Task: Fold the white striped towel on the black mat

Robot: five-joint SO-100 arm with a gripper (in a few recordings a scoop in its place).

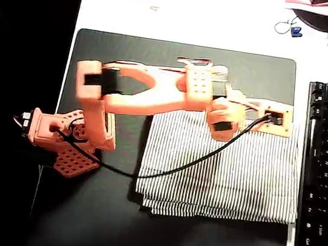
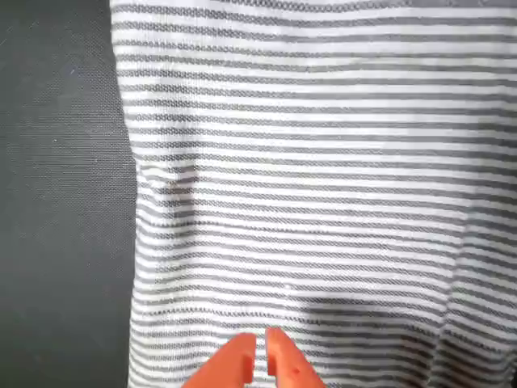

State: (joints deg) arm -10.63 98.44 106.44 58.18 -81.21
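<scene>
While the orange arm point(image 1: 144, 92) reaches across from its base at nine o'clock in the overhead view, the striped towel point(image 1: 225, 168) lies flat on the black mat point(image 1: 95, 223), filling the mat's three-to-five o'clock part. Its right edge runs just beside the black keyboard point(image 1: 324, 182) at three o'clock. At the towel's bottom edge, toward six o'clock, a lower layer of cloth peeks out past the upper one, so it lies in more than one layer. A black cable point(image 1: 163, 172) trails from the base over the towel up to the wrist at two o'clock.

Seen from the wrist view, the gripper point(image 2: 260, 356) shows at six o'clock, its two orange fingertips point(image 2: 283, 364) pressed nearly together with only a thin slit between them and no cloth caught in that slit. They sit over the towel's stripes, though I cannot tell whether they touch the fabric. Stripes run side to side across this view, and the towel's edge drops from twelve toward seven o'clock, with bare mat at nine o'clock. A small pucker marks the cloth near that edge, at about nine o'clock of centre.
</scene>
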